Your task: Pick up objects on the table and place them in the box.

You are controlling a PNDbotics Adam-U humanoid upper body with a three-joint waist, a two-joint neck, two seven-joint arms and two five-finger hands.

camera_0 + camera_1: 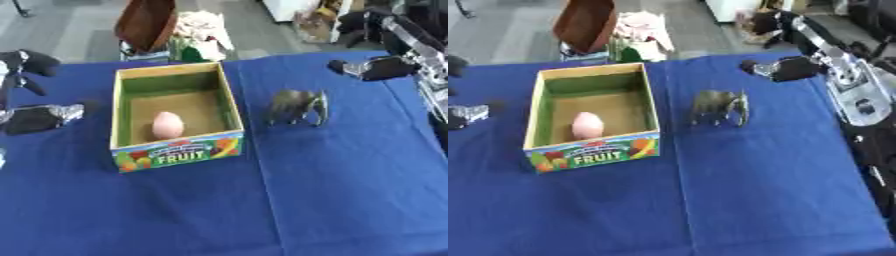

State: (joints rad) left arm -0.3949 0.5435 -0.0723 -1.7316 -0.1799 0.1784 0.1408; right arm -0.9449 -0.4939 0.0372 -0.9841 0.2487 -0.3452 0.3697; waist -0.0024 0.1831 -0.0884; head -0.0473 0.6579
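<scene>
Left eye view, listed left to right on blue cloth [350, 200]: left hand [39, 117] at nine o'clock — fingers apart; box [229, 102] marked FRUIT, holding a pink egg-shaped object [167, 125]; grey elephant figure [299, 106] standing at three o'clock of the box, nothing between them. Right hand [381, 67] lies at two o'clock of the elephant, apart from it — finger state cannot be told.
</scene>
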